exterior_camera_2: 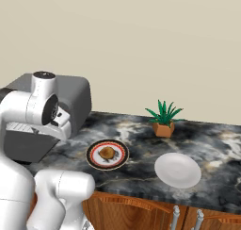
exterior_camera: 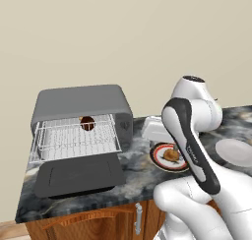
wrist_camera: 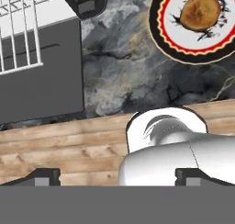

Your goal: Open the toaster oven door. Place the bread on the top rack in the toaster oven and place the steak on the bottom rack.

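A: Toaster oven door (exterior_camera: 78,176) is seen folded down; steak (exterior_camera: 87,123) lies on a pulled-out rack (exterior_camera: 76,138).

B: Bread (wrist_camera: 200,12) rests on the red-rimmed plate (wrist_camera: 167,32) (desk (wrist_camera: 124,67)). Fingers (wrist_camera: 43,176) are spread wide, empty.

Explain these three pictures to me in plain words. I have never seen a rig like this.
This is a simulated kitchen with a white robot arm on a base that drives. Two pictures come from cameras on the base, behind the arm to its left and right. The third comes from a camera on the hand.

On the counter stands the toaster oven, its door folded down flat and a wire rack pulled out. The steak sits inside on a rack. The bread lies on a red-rimmed plate. Beside it are a plain white plate and a potted plant.

The tool is open and holds nothing.
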{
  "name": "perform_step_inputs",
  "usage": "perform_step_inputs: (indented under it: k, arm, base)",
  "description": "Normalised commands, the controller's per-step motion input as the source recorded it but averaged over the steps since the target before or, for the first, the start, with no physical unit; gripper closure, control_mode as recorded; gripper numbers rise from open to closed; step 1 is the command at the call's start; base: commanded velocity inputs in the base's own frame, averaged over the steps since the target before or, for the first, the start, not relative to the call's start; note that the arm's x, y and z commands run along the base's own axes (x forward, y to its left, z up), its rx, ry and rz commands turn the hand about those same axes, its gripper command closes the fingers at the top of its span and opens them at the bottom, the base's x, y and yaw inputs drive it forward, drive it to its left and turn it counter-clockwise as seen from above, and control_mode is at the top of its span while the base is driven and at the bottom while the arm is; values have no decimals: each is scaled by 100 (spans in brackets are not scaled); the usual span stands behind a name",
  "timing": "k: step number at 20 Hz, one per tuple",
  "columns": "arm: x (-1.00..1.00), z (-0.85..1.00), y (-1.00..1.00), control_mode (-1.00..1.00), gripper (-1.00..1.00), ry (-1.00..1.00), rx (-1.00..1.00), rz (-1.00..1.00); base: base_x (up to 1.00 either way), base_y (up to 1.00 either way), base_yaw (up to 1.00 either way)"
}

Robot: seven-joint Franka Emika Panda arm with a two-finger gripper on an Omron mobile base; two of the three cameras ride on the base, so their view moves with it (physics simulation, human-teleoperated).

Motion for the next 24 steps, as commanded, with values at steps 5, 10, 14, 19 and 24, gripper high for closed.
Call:
perform_step_inputs:
  k: [5, 10, 14, 19, 24]
  arm:
    - [3, -4, -61, -100, -100, 0, 0, 14]
    - [11, -11, -55, -100, -100, 0, 0, 11]
    - [17, -20, -45, -100, -100, 0, 0, 14]
    - [22, -31, -19, -100, -100, -2, 0, 8]
    - [27, -30, -12, -100, -100, -1, 0, 2]
  base:
    - [0, 0, 0]
    - [0, 0, 0]
    - [0, 0, 0]
    - [0, 0, 0]
    - [0, 0, 0]
